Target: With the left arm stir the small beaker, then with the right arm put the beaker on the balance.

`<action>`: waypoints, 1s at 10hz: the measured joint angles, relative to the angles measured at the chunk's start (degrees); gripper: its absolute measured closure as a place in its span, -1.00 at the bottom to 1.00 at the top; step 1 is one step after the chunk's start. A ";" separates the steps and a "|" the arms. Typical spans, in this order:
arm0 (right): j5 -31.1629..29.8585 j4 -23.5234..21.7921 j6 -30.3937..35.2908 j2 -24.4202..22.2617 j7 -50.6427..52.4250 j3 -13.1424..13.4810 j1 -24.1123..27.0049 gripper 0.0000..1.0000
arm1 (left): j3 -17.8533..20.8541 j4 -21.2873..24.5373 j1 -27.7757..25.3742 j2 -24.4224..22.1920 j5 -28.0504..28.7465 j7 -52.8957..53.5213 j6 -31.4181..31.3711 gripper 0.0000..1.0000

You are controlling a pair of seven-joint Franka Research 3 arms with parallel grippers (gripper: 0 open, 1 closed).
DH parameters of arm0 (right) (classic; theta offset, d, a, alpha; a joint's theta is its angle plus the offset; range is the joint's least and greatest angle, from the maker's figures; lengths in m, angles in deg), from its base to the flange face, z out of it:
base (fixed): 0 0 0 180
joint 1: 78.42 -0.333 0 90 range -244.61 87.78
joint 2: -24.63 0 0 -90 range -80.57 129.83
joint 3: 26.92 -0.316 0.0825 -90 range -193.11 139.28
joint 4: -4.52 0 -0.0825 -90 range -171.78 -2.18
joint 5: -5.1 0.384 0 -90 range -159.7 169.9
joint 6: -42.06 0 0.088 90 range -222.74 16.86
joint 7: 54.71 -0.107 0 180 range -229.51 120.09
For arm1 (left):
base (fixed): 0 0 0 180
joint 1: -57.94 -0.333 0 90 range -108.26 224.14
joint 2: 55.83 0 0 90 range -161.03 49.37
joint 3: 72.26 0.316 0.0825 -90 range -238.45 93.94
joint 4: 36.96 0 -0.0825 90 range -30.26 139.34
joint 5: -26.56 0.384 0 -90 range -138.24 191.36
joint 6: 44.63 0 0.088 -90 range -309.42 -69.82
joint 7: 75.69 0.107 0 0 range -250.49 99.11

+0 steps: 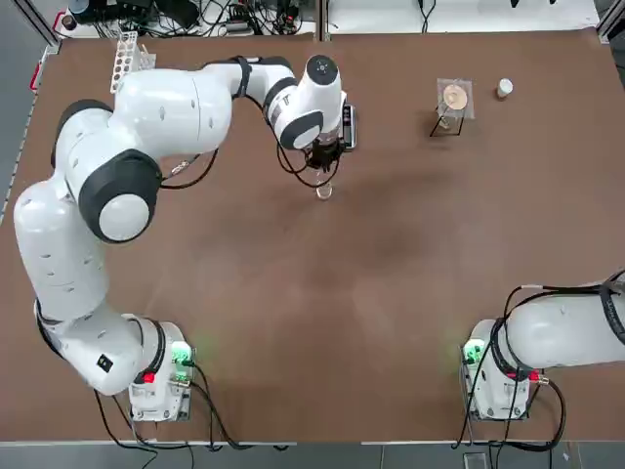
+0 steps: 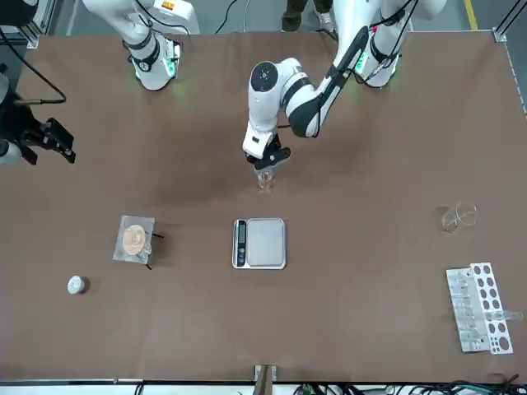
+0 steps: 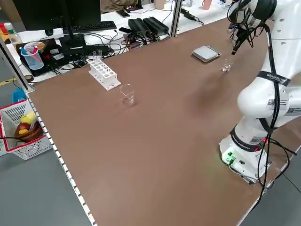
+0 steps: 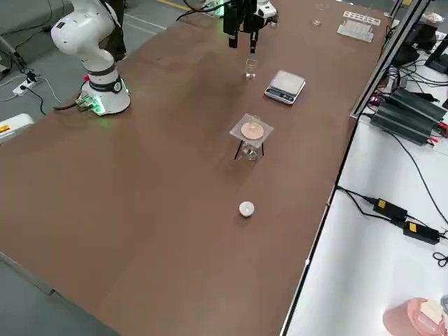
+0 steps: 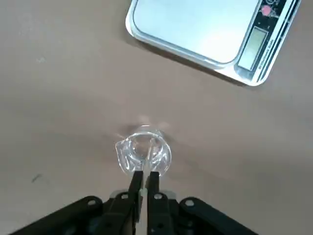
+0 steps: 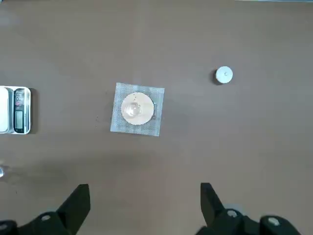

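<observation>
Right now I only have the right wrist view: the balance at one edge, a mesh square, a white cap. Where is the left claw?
Observer: The left claw hangs just above the small beaker, fingers shut.
Operator: Is that beaker on the balance?
Observer: No. It stands on the table, apart from the balance, on the robot's side of it.
Operator: Any other glassware I can't see?
Observer: A larger glass vessel stands near a test-tube rack, far over on the robot's left.
</observation>
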 joint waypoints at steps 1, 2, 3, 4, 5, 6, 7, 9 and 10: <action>0.00 0.00 0.00 0.00 0.00 -0.01 -0.14 -0.99 | -0.02 -0.16 0.32 0.00 0.01 0.00 0.93 0.85; 0.00 0.00 0.00 0.00 0.00 -0.02 -0.22 -0.99 | -0.07 -0.19 0.55 0.00 0.01 0.00 1.23 0.85; 0.00 0.00 0.00 0.00 0.00 -0.02 -0.26 -0.99 | -0.08 -0.20 0.62 0.00 0.01 0.00 1.34 0.85; 0.00 0.00 0.00 0.00 0.00 -0.02 -0.29 -0.99 | -0.06 -0.21 0.61 0.00 0.04 0.00 1.45 0.85; 0.00 0.00 0.00 0.00 0.00 -0.02 -0.31 -0.99 | 0.01 -0.25 0.57 0.00 0.10 0.00 1.47 0.85; 0.00 0.00 0.00 0.00 0.00 -0.02 -0.32 -0.99 | 0.07 -0.40 0.42 0.00 0.16 0.06 1.47 0.85; 0.00 0.00 0.00 0.00 0.00 -0.02 -0.32 -0.99 | 0.12 -0.71 0.19 0.00 0.20 0.12 1.47 0.85; 0.00 0.00 0.00 0.00 0.00 -0.02 -0.32 -0.99 | 0.24 -1.74 -0.01 0.00 0.21 0.17 1.49 0.85; 0.00 0.00 0.00 0.00 0.00 -0.02 -0.32 -0.99 | 0.21 -1.82 0.14 0.00 0.21 0.17 1.52 0.85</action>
